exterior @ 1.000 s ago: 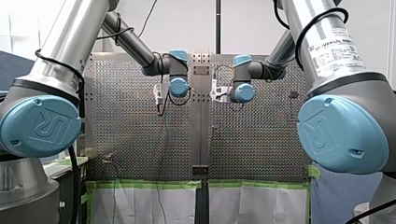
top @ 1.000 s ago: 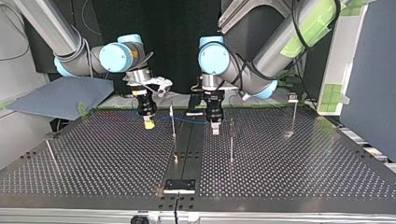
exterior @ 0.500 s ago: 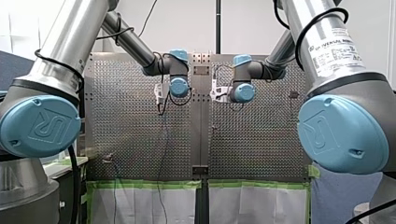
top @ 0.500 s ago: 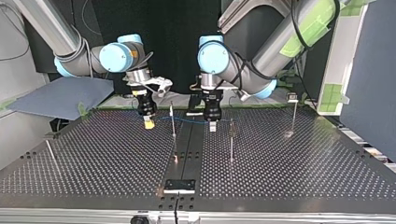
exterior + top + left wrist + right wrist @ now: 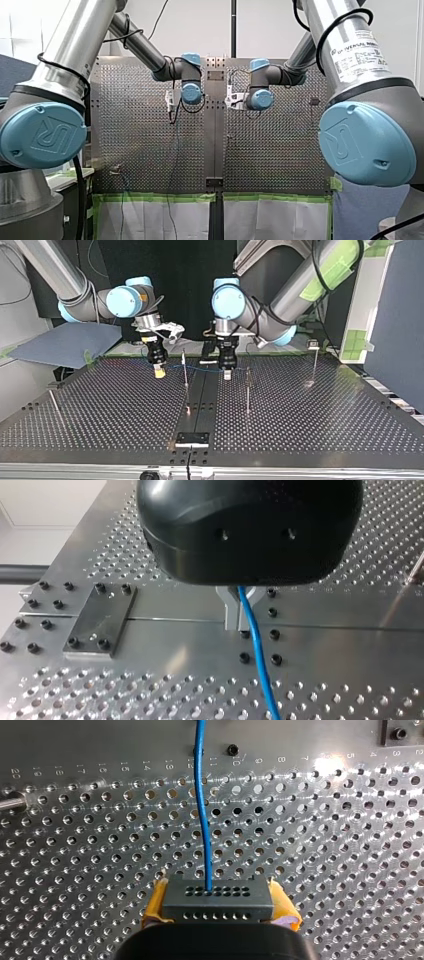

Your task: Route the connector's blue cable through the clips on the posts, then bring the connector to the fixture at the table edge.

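Two yellow pads (image 5: 156, 902) clamp the boxy connector (image 5: 218, 899) trailing blue cable (image 5: 202, 820)

Under my right gripper (image 5: 218, 906) the table (image 5: 325, 845) is bare perforated metal, brushed, and bright enough to throw glare. The connector (image 5: 218, 898) between its pads (image 5: 156, 904) looks like matt dark-grey plastic, and the pads look yellow and rubbery. The cable (image 5: 202, 820) running ahead of that gripper has a smooth blue plastic jacket. My left gripper (image 5: 241, 607) has a smooth, glossy black shell, and its fingers (image 5: 229, 612) are dull grey metal. Beside them a satin metal plate (image 5: 100, 622) carries black screws (image 5: 74, 642).
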`<state>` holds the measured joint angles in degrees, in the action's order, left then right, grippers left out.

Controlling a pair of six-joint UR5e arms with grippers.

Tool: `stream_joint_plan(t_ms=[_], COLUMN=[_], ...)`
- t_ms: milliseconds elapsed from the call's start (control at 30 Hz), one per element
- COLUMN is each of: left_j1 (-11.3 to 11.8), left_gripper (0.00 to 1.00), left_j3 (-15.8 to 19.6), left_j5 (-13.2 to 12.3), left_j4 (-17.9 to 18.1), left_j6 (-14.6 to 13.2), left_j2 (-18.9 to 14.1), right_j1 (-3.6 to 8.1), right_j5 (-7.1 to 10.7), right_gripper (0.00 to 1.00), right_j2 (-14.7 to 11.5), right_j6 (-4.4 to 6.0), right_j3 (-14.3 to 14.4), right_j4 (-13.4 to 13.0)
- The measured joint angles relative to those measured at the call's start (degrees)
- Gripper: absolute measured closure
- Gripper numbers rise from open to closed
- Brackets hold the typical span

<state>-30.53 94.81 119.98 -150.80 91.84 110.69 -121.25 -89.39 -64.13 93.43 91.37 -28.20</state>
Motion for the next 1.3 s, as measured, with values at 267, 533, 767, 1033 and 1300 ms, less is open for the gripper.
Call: stream_joint_plan(t_ms=[267, 533, 767, 1033, 1300], left_j1=[-1.06, -1.67, -1.94, -2.7, -3.04], left_gripper=[1.0, 1.0, 1.0, 1.0, 1.0], left_j3=[0.05, 0.51, 1.77, 2.66, 3.84], left_j5=[-0.02, 0.08, -0.04, -0.02, -0.06], left_j4=[-0.5, 0.04, 1.67, 2.16, 3.88], left_j6=[-0.29, -0.33, -0.28, -0.92, -1.06], left_j2=[0.81, 3.35, 4.11, 4.92, 6.18], right_j1=[0.01, 0.22, 0.67, 1.2, 1.35], right_j5=[-0.11, -0.56, -1.47, -2.06, -2.12], right_gripper=[1.0, 1.0, 1.0, 1.0, 1.0], right_j2=[0.0, 0.07, 0.09, 0.18, 0.25], right_j6=[-0.05, -0.25, -1.24, -1.49, -1.48], right_j3=[0.0, 0.07, 0.79, 2.72, 4.28], right_j4=[0.79, 2.44, 3.32, 1.75, 1.09])
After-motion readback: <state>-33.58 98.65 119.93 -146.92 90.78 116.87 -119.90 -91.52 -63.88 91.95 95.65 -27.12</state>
